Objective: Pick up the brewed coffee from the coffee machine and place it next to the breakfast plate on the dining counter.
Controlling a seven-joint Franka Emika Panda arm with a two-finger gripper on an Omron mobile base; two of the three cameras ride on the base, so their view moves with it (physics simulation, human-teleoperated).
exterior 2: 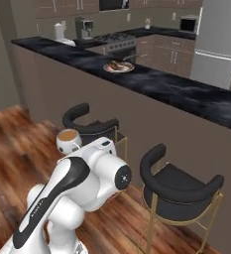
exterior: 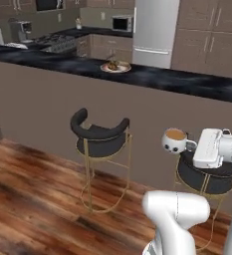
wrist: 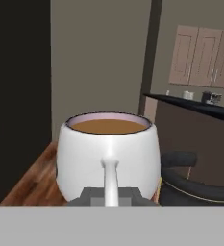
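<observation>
One full cup: the brewed coffee [exterior: 175, 141] rides in the gripper [wrist: 110, 196], clamped shut on the handle, low beside a bar stool [exterior: 101, 137], well short of the dining counter [exterior: 187, 79]. Rigid, light, spill-prone (keep it level); handle grip looks sound.

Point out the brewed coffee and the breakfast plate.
brewed coffee [exterior: 175, 134], left base view, brown coffee surface.
breakfast plate [exterior 2: 118, 69], right base view, near rim.

Two black stools [exterior: 100, 134] on wood floor [exterior: 33, 194], taupe cabinets [exterior: 207, 30] behind
</observation>
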